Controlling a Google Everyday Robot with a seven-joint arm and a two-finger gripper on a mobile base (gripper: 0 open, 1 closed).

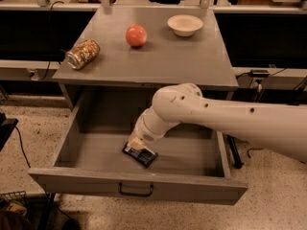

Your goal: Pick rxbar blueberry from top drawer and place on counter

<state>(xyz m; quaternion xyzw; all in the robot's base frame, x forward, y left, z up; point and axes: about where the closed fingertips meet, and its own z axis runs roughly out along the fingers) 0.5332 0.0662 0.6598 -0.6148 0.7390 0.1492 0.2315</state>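
Note:
The rxbar blueberry (143, 155), a flat dark navy bar with white lettering, lies on the grey floor of the open top drawer (96, 150), near its middle. My gripper (135, 144) reaches down into the drawer from the right on a white arm and sits right on the bar's upper left end. The arm's wrist covers most of the gripper. The grey counter (158, 61) above the drawer is flat.
On the counter lie a gold patterned can (82, 53) on its side at the left, a red apple (136, 35) and a white bowl (184, 25) at the back. The drawer front has a dark pull handle (136, 191). Speckled floor surrounds the cabinet.

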